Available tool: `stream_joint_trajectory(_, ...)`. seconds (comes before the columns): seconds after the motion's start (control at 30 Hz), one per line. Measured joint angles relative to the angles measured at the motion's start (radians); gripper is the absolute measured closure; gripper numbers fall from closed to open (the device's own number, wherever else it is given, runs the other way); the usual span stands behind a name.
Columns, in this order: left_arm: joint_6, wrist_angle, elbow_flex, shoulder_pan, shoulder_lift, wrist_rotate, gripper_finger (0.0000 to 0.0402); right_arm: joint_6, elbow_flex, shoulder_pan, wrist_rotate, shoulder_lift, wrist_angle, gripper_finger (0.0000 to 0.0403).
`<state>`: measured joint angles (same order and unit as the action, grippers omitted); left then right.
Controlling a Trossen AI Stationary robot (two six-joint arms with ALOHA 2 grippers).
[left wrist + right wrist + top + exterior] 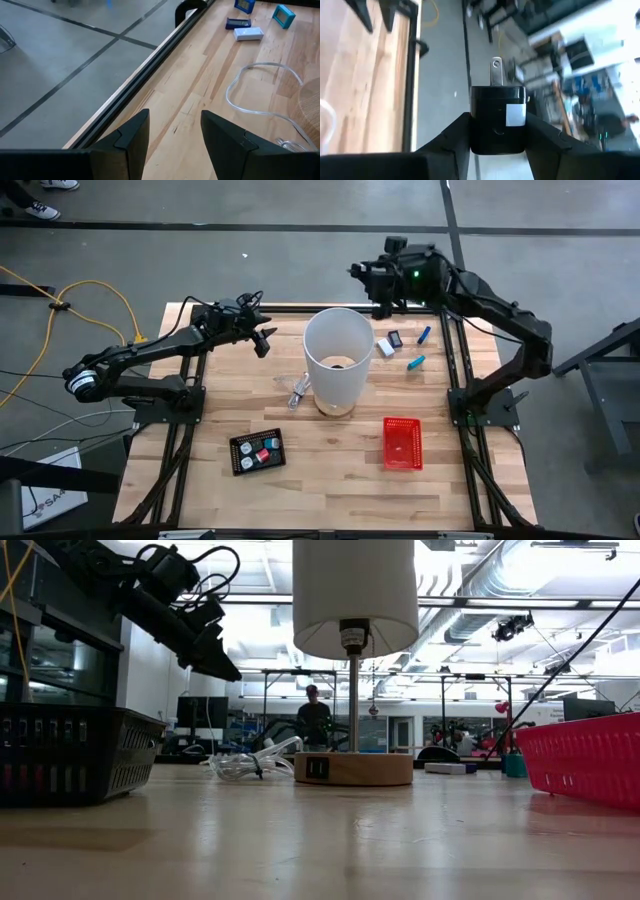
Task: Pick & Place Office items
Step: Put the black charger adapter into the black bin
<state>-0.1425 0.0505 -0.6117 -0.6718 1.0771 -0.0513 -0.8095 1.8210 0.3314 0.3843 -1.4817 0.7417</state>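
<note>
Right wrist view: right gripper [497, 131] raised, clamping black plug [497, 117].

Left arm reaches in from 9 o'clock side toward table's far edge, elbow bent, wrist raised above tabletop. Left gripper [264, 340] at about 10 o'clock from table centre, fingers [131, 135] parted, nothing between them. Right arm comes from 3 o'clock side, folded back toward 1 o'clock; right gripper [381, 302] raised, fingers [455, 137] clamped on black plug adapter [497, 119].
</note>
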Motion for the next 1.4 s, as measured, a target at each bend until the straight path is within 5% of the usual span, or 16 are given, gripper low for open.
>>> stream_joint_trajectory(0.37,0.0,0.005,0.0,0.0,0.0,0.0,0.023,0.39,0.0,-0.159,0.302,0.021,0.379,0.0264)
stream_joint_trajectory(0.8,0.0,0.004,0.0,0.0,0.0,0.0,0.023,0.971,0.0,-0.315,0.25,0.066,0.819,0.0264)
stream_joint_trajectory(1.03,0.0,0.003,0.0,0.0,0.0,0.0,0.023,1.12,-0.009,-0.43,0.132,0.066,0.828,0.0264)
stream_joint_trajectory(1.4,0.0,0.003,0.0,0.0,0.0,0.0,0.023,1.449,-0.009,-0.72,0.132,0.026,0.829,0.0264)
